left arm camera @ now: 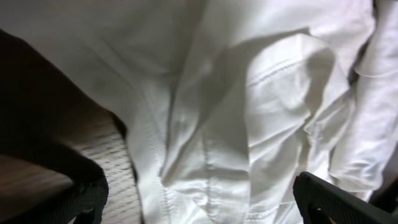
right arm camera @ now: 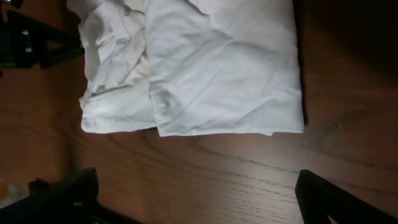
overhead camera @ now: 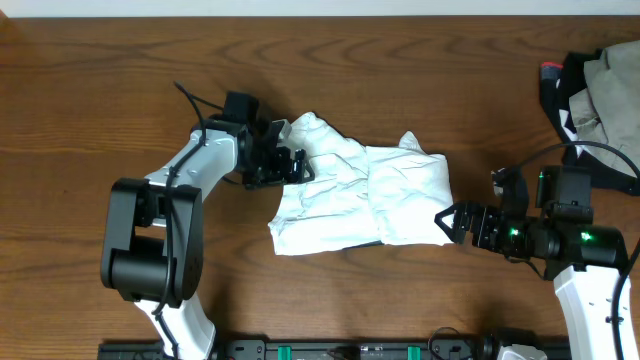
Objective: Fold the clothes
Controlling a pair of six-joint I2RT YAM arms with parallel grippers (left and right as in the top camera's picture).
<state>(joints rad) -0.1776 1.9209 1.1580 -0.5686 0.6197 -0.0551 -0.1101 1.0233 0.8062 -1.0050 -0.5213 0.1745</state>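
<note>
The clothes (overhead camera: 360,195) are a wrinkled white garment, partly folded into a thick rectangle at the middle of the table. My left gripper (overhead camera: 290,160) is at its upper left edge, open. In the left wrist view the white cloth (left arm camera: 249,112) fills the frame and runs between the two wide-apart fingers (left arm camera: 336,202) without being pinched. My right gripper (overhead camera: 455,222) is just off the garment's lower right corner, open. In the right wrist view its fingers (right arm camera: 339,199) straddle bare wood, with the garment's folded edge (right arm camera: 211,68) a short way ahead.
A heap of dark and beige clothing (overhead camera: 600,90) lies at the table's far right edge. Brown wooden tabletop (overhead camera: 100,80) surrounds the garment. A black rail (overhead camera: 350,350) runs along the front edge between the arm bases.
</note>
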